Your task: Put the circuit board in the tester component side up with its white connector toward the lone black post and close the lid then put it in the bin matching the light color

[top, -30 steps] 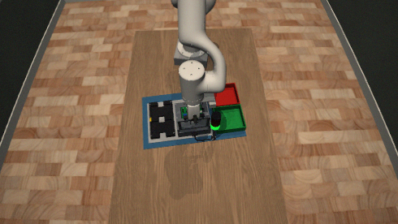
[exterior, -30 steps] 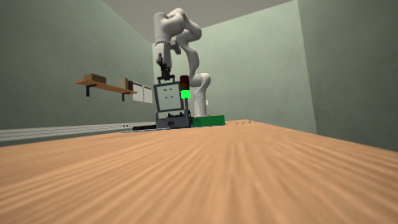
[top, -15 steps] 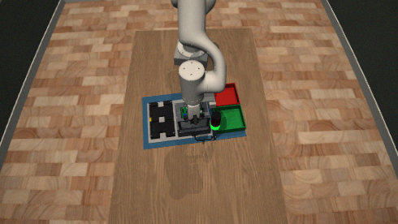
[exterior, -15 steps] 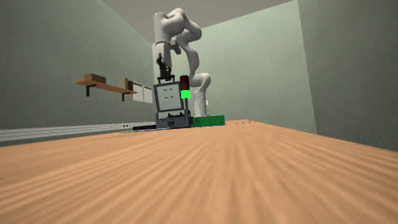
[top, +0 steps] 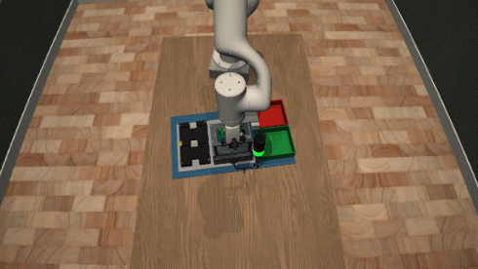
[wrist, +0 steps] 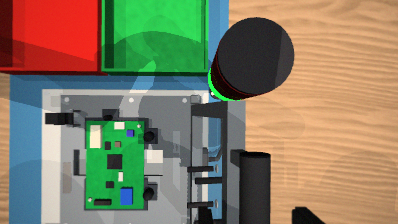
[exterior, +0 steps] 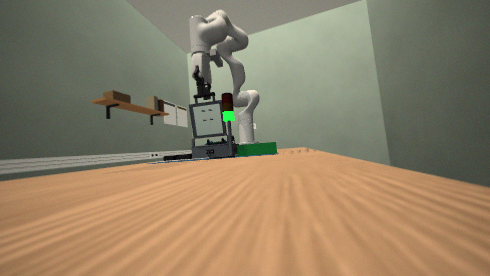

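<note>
We have the green circuit board (top: 221, 133) (wrist: 115, 167) lying flat in the tester (top: 213, 128) (exterior: 212, 151) (wrist: 175, 107), component side up, with the lid (top: 233, 150) (exterior: 207, 120) (wrist: 226, 130) standing raised. Our gripper (top: 234, 143) (exterior: 203, 93) (wrist: 255, 218) is partly open at the lid's upper edge, clenched on nothing; we cannot tell whether it touches. The signal light (top: 258, 146) (exterior: 228, 115) (wrist: 256, 55) glows green. To the tester's right sit the near green bin (top: 278, 141) (exterior: 257, 149) (wrist: 155, 35) and the far red bin (top: 271, 114) (wrist: 55, 35).
</note>
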